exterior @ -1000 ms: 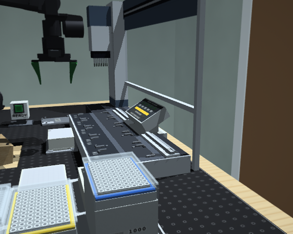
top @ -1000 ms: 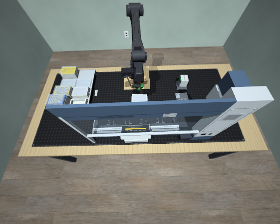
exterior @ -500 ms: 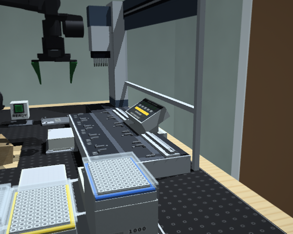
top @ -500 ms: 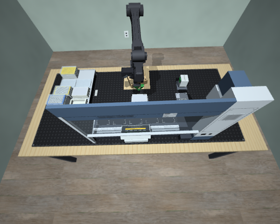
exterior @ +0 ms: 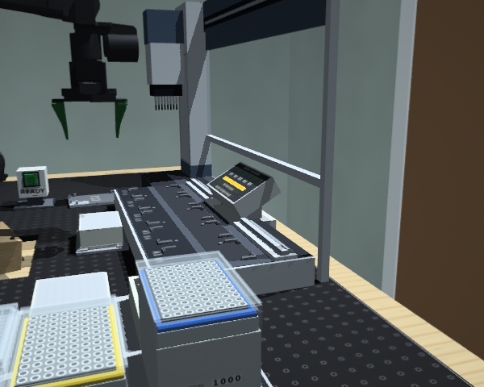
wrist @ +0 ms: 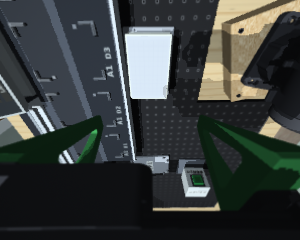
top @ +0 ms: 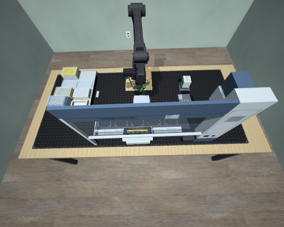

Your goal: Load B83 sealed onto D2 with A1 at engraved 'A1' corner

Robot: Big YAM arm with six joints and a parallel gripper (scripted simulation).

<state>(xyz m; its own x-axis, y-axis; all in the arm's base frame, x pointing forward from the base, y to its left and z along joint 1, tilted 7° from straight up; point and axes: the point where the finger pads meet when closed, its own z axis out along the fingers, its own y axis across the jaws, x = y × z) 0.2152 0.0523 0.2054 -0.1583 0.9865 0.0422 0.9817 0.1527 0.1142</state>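
A: Green fingers (exterior: pixel 62 118) on the gripper (exterior: pixel 91 136) spread to the max, nothing between them. It hangs high over the board nr the arm's base, pointing down.

B: Where's the block?

A: White sealed block (top: pixel 141 99) sits flat and upright on the black board, just beside the deck's (wrist: pixel 65 60) near edge, well apart from the SHELF (top: pixel 88 72). ID label not readable in any view, so B83 is a guess, but it's the only block off the SHELF. In the wrist view it lies alongside the D3 mark (wrist: pixel 107 52); the D2 mark (wrist: pixel 118 109) is the next slot along. D2 brackets look vacant as far as the wrist view shows.

B: So which step?

A: Judging it as the approach for a pickup, block parked by the deck, not yet loaded. Gripper is off to one side of it and well above.

B: Next move?

A: Needs to shift over the block, square the wrist to its sides, drop straight down, close on it. Then a short hop to D2, label end twd the engraved A1 corner. Can't tell which end has the label, so the turn needed is unknown. Route looks safe: no open labware between block and D2.

B: And after?

A: Let go, then READY key (exterior: pixel 31 180) last. It's on its post, far side of the base from the SHELF.
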